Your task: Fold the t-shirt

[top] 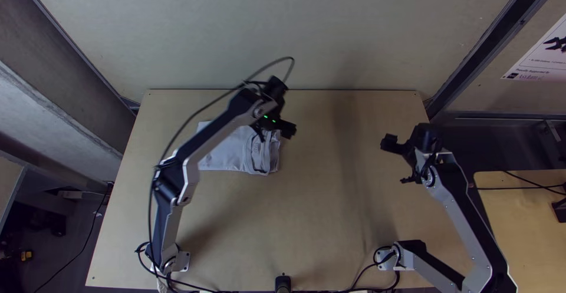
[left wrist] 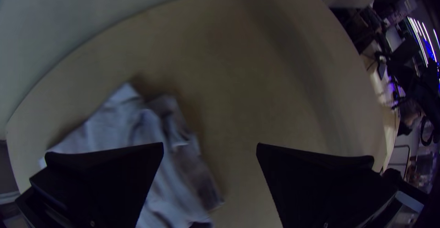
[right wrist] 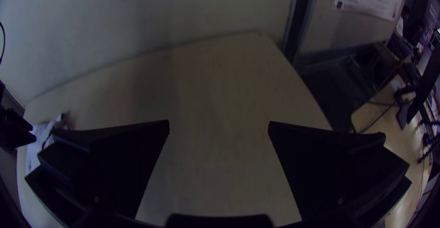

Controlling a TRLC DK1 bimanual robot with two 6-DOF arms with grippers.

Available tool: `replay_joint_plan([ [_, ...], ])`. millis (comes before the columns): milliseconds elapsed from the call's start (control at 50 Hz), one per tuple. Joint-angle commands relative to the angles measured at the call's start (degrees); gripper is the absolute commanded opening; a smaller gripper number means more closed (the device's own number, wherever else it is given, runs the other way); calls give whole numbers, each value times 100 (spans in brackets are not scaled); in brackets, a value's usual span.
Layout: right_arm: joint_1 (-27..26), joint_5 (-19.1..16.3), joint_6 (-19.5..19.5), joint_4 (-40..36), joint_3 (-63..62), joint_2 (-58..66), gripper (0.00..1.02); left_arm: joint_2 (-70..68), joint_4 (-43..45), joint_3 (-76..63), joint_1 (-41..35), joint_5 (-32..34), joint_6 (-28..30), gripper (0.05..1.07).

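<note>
T-shirt [top: 236, 152] of pale grey cloth is lying folded into a compact bundle on the far left part of a light wooden table [top: 318, 222], its layered, creased side facing the table's middle, as I am working the two-armed station. My left arm is reaching over the cloth, and my left gripper [top: 274, 130] is hovering above the creased side. In the left wrist view, the fingers of my left gripper [left wrist: 210, 145] are standing wide apart, with loose-looking folds and bare wood showing between them. Across the table, well apart from the shirt, my right gripper [top: 399, 162] is hanging over the right side of the wood. In the right wrist view, the fingers of my right gripper [right wrist: 219, 122] are also standing wide apart, framing bare tabletop. A pale wall [top: 330, 28] is rising behind the table's far edge, a printed poster [top: 539, 60] is hanging at the upper right, and a second wooden table [top: 519, 228] is standing at the right.
</note>
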Motion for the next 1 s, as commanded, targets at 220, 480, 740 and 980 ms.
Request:
replay_joint_plan([
  [220,52,-34,-1079,9,1702,229,99,-2048,51,-1159,929,-38,566,103],
  [480,-97,-315,-1439,176,2326,-87,99,-3929,438,-2626,2150,-12,1234,103],
  [740,-80,-808,-1641,1424,1518,-1432,99,-5862,1870,-4481,3653,76,2042,103],
  [980,43,-1124,-1800,2804,-249,-3233,99,-7708,3795,-6529,3926,-3,1893,103],
])
